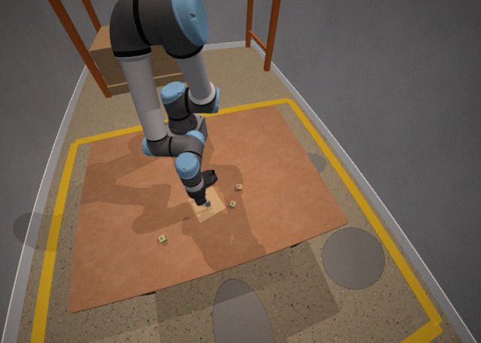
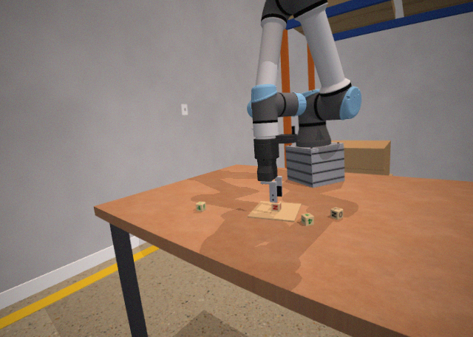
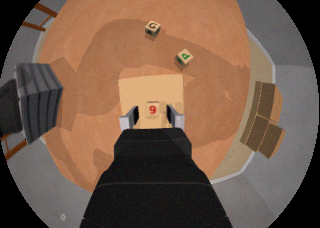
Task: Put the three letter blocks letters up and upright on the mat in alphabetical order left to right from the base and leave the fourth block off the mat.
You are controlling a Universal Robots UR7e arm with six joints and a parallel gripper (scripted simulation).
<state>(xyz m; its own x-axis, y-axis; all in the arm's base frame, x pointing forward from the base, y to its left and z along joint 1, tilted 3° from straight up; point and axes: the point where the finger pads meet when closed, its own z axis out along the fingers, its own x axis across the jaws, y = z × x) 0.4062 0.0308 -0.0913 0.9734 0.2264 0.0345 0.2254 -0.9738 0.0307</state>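
Orange-brown bench [image 1: 271, 153] [image 2: 381, 242] [image 3: 210, 18], grey walls. Fingers [image 1: 207, 204] [image 2: 276, 190] wide open, holding nothing, above red-9 block [image 2: 276, 206] [image 3: 152, 109] on mat [image 1: 216, 207] [image 2: 263, 214] [image 3: 135, 88]; other three off it. Far block's [image 1: 162, 238] [image 2: 200, 206] top letter unclear.
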